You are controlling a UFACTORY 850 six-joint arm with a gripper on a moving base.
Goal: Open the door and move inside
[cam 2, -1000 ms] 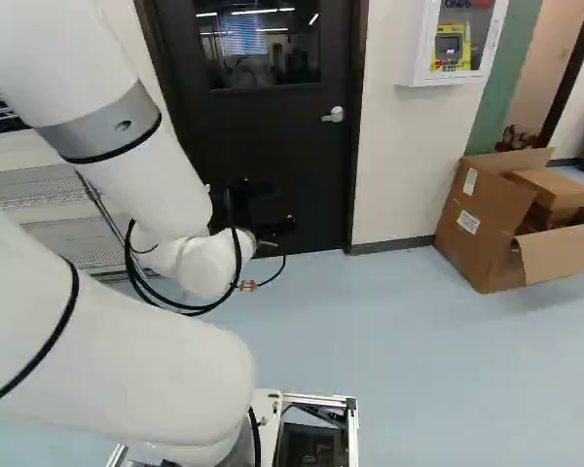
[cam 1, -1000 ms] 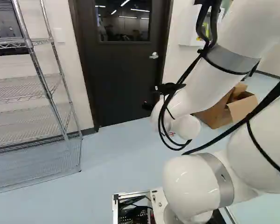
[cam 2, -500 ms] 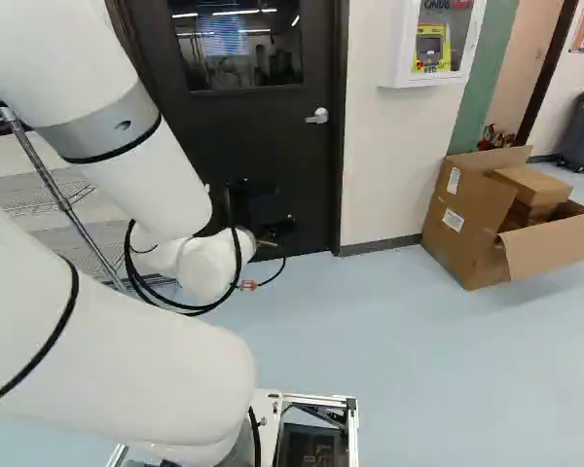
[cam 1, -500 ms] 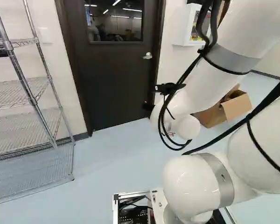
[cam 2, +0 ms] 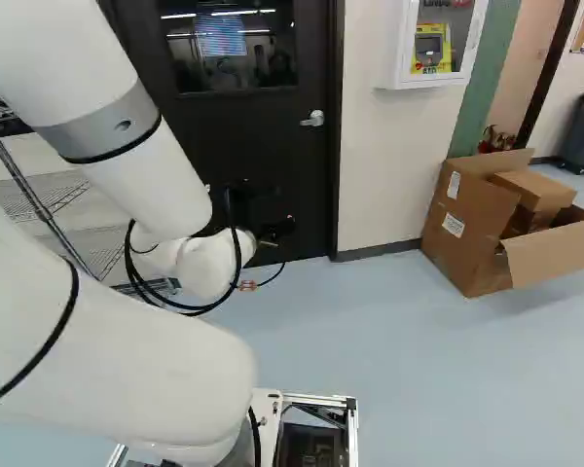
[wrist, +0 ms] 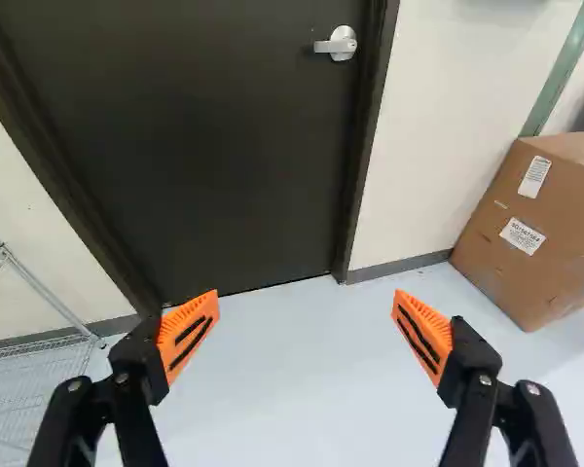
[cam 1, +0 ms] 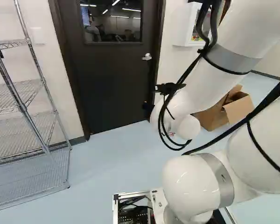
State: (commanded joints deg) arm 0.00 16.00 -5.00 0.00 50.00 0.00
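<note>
Smooth dark door point(cam 1: 116, 84), closed, ahead of my black gripper point(cam 2: 278, 229).
Its silver lever point(cam 2: 313, 119) sits near the right edge; my ribbed orange pads point(wrist: 178, 319) stand wide apart. Wire-mesh rack point(cam 1: 22, 107) left, open cardboard box point(cam 2: 464, 243) right.

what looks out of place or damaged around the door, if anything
Only the open cardboard box stands out: on the floor, at the right of the right base view, with one flap sticking out and a smaller box inside. The door is shut, with no visible damage.
</note>
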